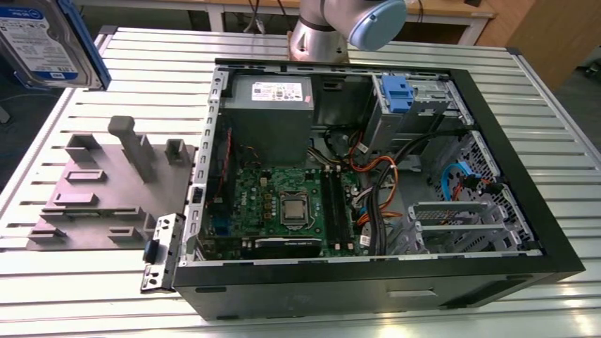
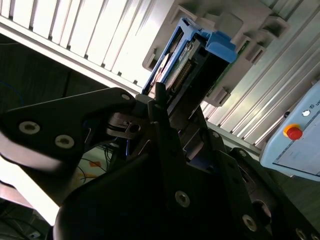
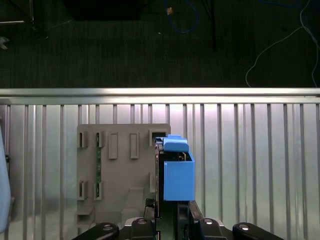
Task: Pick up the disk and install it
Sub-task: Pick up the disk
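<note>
The disk (image 1: 42, 42) hangs high over the far corner of the table at the exterior view's left, label facing the camera, a blue rail along its edge. In the first wrist view the disk (image 3: 175, 175) is seen edge-on, blue rail outward, with my gripper (image 3: 170, 210) shut on its lower end. It is lifted well above the grey fixture plate (image 3: 120, 170). The second wrist view shows the disk (image 2: 195, 65) with its connector side and blue rails, clamped between the black fingers (image 2: 160, 107).
The open computer case (image 1: 554, 232) lies on the slatted table, with the power supply (image 1: 267, 105) and a drive bay with a blue latch (image 1: 395, 91) at its far side. The grey fixture plate (image 1: 103, 183) lies beside the case. The arm's base (image 1: 324, 32) stands behind it.
</note>
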`<state>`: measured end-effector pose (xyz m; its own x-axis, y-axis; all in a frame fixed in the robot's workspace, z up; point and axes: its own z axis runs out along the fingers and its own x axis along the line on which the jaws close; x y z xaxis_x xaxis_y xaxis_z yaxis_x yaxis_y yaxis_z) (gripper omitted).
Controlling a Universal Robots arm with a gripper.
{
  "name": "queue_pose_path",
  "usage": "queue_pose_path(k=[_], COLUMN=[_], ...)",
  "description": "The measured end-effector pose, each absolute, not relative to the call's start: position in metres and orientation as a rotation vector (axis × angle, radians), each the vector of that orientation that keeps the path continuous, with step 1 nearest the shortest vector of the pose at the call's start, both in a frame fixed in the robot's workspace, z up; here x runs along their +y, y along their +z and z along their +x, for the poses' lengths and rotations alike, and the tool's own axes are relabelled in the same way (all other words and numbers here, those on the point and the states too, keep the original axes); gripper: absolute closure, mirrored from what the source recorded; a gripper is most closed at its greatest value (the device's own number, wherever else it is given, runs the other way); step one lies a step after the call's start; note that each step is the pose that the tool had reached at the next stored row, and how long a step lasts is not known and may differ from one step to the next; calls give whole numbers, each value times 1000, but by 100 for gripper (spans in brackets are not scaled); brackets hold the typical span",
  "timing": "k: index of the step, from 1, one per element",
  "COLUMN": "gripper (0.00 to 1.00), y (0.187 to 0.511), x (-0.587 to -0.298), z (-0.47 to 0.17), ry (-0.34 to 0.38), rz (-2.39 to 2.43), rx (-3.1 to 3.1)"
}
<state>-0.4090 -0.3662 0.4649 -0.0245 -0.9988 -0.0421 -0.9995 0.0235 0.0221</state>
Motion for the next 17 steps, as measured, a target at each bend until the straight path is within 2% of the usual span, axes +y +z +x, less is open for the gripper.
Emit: queue_pose_path(k=[17], gripper=[65], y=[472], x=[-366], z=[-409], ry=[71], rz=[-2184], rx=[2237])
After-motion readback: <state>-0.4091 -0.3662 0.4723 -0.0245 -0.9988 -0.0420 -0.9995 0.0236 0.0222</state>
